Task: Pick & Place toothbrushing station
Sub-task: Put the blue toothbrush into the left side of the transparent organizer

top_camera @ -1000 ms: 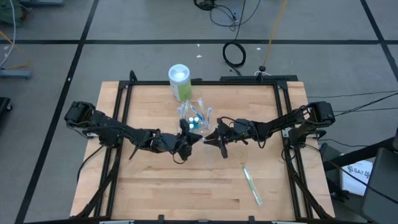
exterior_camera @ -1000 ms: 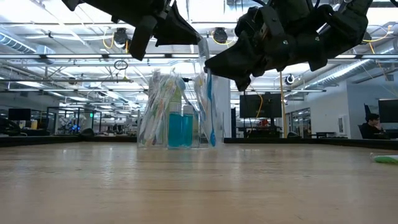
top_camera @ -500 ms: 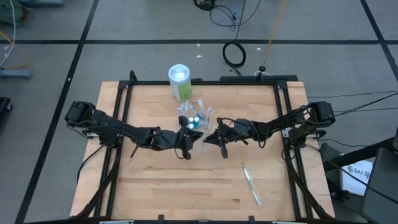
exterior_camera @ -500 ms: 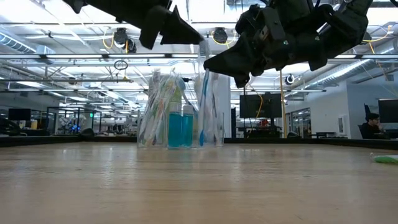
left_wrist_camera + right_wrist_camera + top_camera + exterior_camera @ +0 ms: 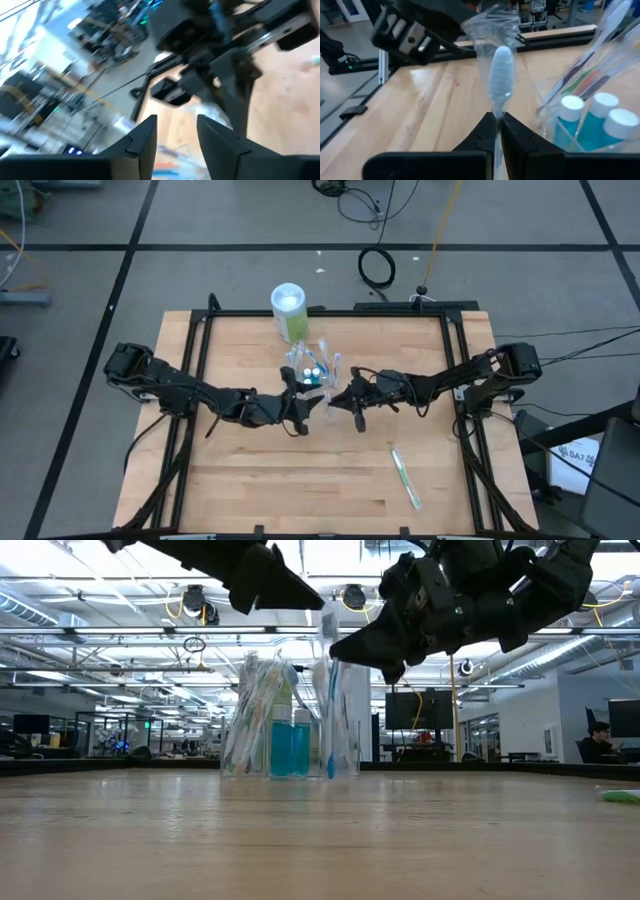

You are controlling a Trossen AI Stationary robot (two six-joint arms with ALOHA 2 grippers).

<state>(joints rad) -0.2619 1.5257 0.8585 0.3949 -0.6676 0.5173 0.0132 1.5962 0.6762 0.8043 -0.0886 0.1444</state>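
The clear container point(image 5: 314, 370) stands mid-table, holding several toothbrushes point(image 5: 252, 710) and teal white-capped tubes point(image 5: 600, 117). My right gripper point(image 5: 497, 117) is shut on one wrapped blue toothbrush point(image 5: 330, 715) just beside the container, on its near right side point(image 5: 333, 399). My left gripper point(image 5: 176, 131) hovers open and holds nothing, just left of that brush point(image 5: 302, 403). Another toothbrush point(image 5: 405, 476) lies flat on the table at the near right. My right gripper pinches the wrapped toothbrush just below its head point(image 5: 496, 106) between its two fingers. The fingers come about level from the table's right and lie across the brush. The head point(image 5: 501, 72) sticks up past them. The handle hangs nearly upright, with its lower end point(image 5: 329, 770) close above the table.
A taller green-and-white canister point(image 5: 288, 310) stands behind the container near the far edge. Black frame rails point(image 5: 455, 370) run along the table's sides. Bare wood point(image 5: 260, 480) spreads across the near half.
My left gripper has let go of the top of the wrapped toothbrush and tipped up away from it. The brush stays in my right gripper. Its lower end has swung toward the table's left, so it now hangs straighter.
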